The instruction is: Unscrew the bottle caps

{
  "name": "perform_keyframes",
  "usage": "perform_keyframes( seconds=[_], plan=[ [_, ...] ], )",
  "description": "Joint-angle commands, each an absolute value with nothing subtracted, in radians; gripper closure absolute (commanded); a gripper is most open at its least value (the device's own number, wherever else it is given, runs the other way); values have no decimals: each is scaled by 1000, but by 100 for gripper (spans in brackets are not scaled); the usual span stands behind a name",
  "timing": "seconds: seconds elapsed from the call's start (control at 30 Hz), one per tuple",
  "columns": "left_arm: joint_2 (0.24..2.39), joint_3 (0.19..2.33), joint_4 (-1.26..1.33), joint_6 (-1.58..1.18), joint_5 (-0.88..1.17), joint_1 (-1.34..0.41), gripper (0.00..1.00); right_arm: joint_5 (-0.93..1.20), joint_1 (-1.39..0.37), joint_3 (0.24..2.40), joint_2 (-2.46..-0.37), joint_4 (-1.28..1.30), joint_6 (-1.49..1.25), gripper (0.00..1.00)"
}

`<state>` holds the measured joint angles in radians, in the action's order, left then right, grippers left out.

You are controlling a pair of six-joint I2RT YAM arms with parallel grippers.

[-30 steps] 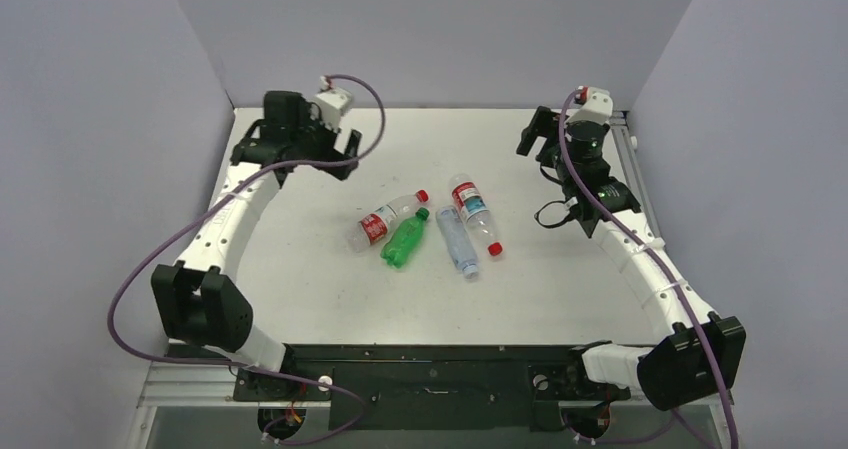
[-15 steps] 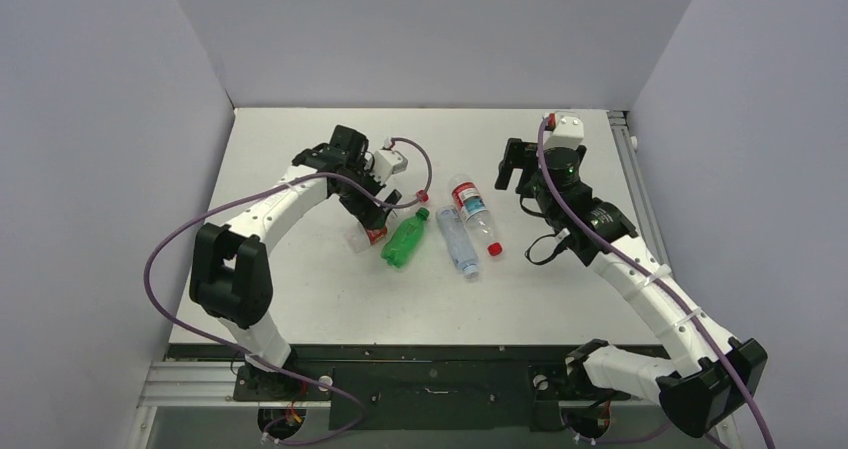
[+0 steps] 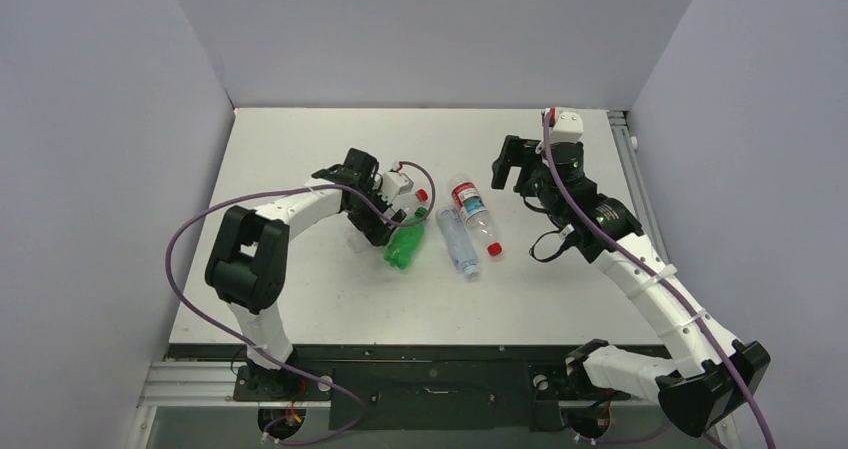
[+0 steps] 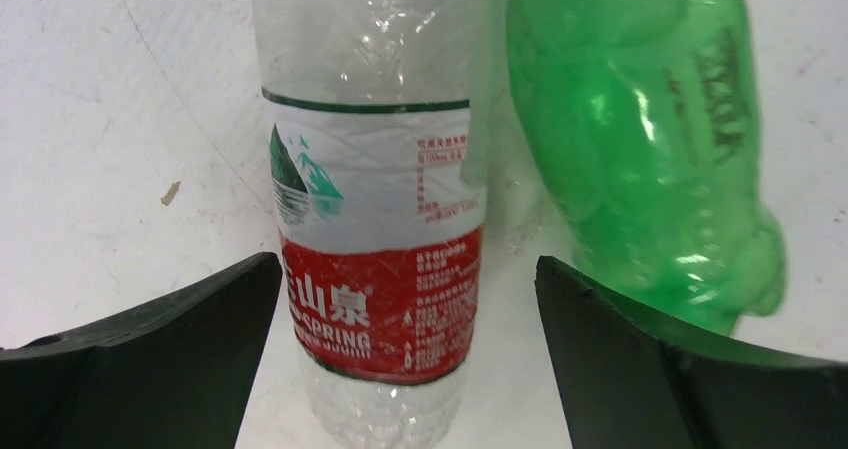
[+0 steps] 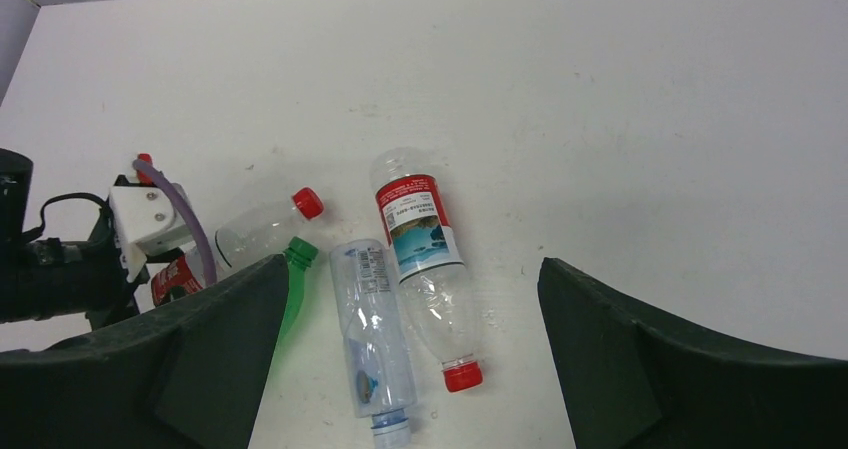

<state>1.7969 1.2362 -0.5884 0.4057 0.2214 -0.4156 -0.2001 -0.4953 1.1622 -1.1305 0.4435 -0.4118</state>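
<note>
Out in the middle, all four bottles lie clustered with their caps on, so nothing's unscrewed yet; left gripper is spread wide around the leftmost red-label bottle without pinching it, right gripper hangs spread above them, empty

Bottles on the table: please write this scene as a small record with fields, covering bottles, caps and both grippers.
bottles: four, lying on the white table
left gripper: open, astride the left red-label bottle, not gripping
beside it: green bottle
others: pale-blue clear bottle, right red-label bottle
caps: all on: red cap, green cap, pale cap, second red cap
right gripper: open, above the table, holding nothing
</note>
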Motion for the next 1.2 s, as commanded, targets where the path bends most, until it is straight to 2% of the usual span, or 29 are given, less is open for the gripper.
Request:
perform_keyframes(
  seconds=[0.0,0.07,0.1,0.17,0.27,0.4,0.57,0.73,0.9,1.17],
  plan=[
    [1847,1240,-448,426,185,-417,3,-212,-506,1212,-1132,429,-396,10],
    [1873,1246,-427,430,180,-417,2,-200,-514,1214,-1133,420,-409,10],
    [1881,1248,-419,433,178,-416,5,-197,-521,1215,-1134,414,-415,10],
    [1901,1250,-408,440,174,-415,14,-201,-534,1215,-1137,410,-427,10],
    [1895,1240,-409,442,185,-402,36,-218,-560,1218,-1143,407,-450,10],
    [1820,1264,-490,456,225,-385,55,-241,-583,1250,-1172,417,-530,10],
    [1733,1529,-741,469,334,-367,57,-291,-651,1424,-1283,503,-652,11],
    [1587,1645,-843,447,540,-332,56,-280,-727,1541,-1328,476,-682,11],
    [1367,1549,-769,408,629,-330,56,-202,-738,1641,-1347,437,-689,11],
    [1098,1328,-540,320,662,-383,59,-38,-766,1665,-1318,311,-682,14]
  ],
)
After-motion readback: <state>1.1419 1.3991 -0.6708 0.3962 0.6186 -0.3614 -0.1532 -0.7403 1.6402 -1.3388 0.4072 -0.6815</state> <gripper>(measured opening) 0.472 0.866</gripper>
